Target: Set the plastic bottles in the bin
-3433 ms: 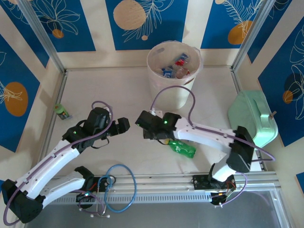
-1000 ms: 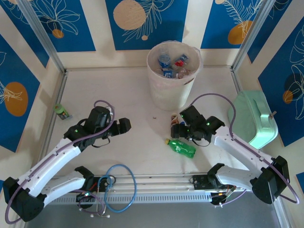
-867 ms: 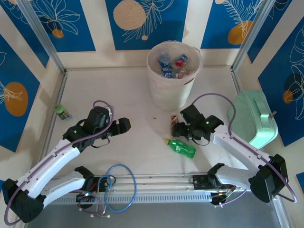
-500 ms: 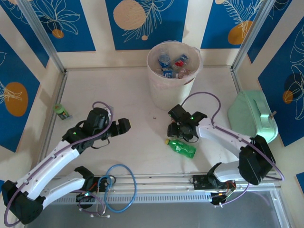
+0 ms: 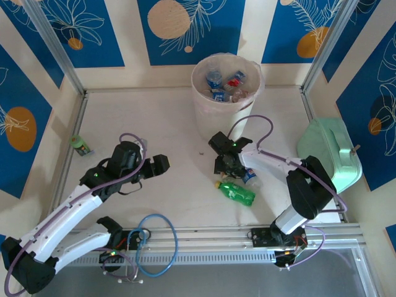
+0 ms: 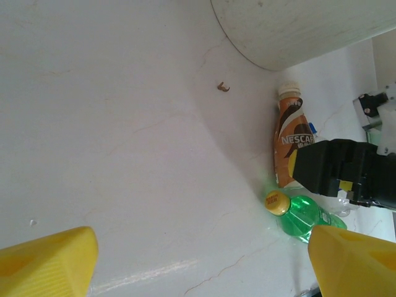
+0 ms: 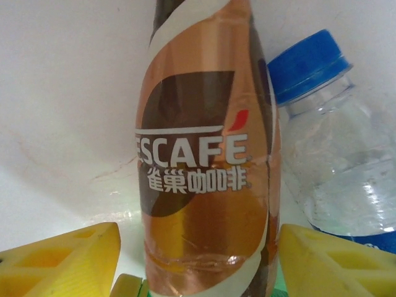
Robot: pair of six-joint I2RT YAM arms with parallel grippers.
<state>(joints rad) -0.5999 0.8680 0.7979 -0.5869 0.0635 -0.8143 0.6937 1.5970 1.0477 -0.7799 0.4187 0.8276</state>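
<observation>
Pale worktop [image 5: 154,117], near side of round pink-beige bin [image 5: 213,127]: brown-labelled plastic coffee bottle [image 7: 204,173] lengthwise between wide-apart fingers [image 7: 68,260] of right tool [image 7: 199,238].

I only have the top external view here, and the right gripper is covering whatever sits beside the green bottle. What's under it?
Observer: In the right wrist view, a brown-and-orange Nescafe bottle lies between the yellow fingers of the right gripper.
Operator: Are the fingers clamped on it?
Observer: It doesn't look that way. A sliver of table shows between one finger and the bottle.
Operator: Which way does its cap point?
Observer: In the left wrist view its pale cap points toward the bin, and its other end lies close to the yellow cap of the green bottle.
</observation>
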